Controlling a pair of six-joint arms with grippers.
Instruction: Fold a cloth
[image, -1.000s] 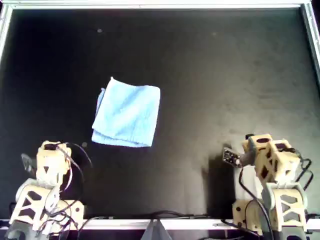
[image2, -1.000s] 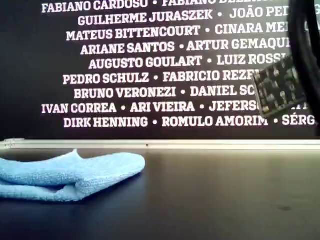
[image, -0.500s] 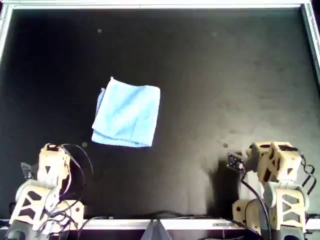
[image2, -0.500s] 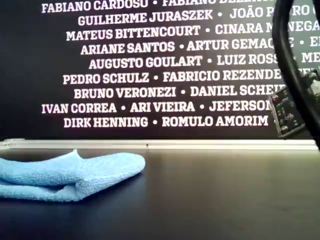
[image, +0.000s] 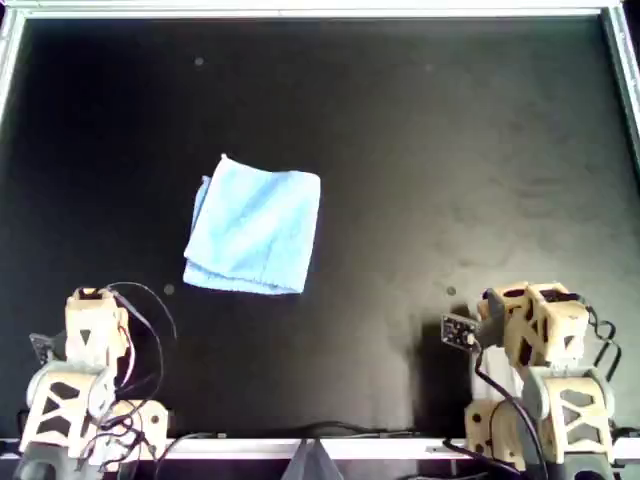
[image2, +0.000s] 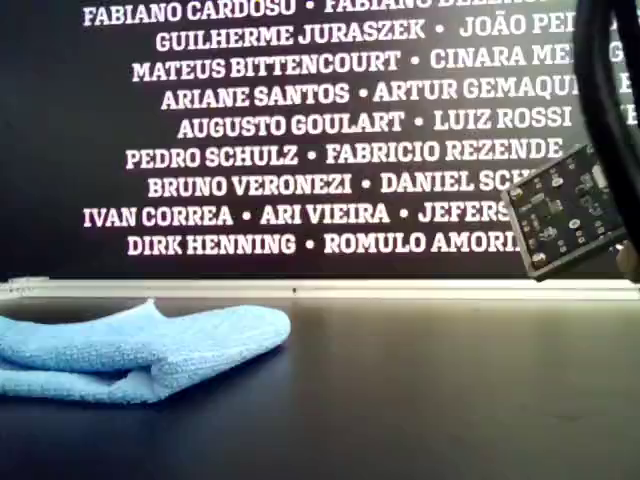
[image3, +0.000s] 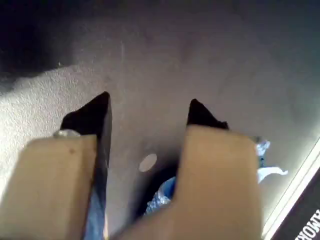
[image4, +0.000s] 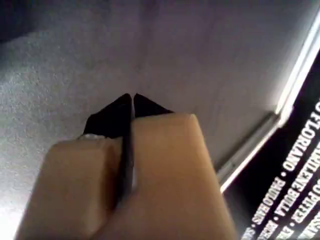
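The cloth (image: 254, 227) lies folded on the black table (image: 450, 150), left of centre in the overhead view. My first gripper (image3: 147, 107) hangs over bare table, jaws apart, empty. My second gripper (image4: 132, 97) has its jaws pressed together, empty. Both arms sit tucked at the near edge, well apart from the cloth.

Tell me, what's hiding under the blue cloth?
Only the black table shows around the cloth, which lies folded flat on it. From the side its layers are stacked with nothing poking out. Whatever is directly beneath is covered, so I cannot see it.
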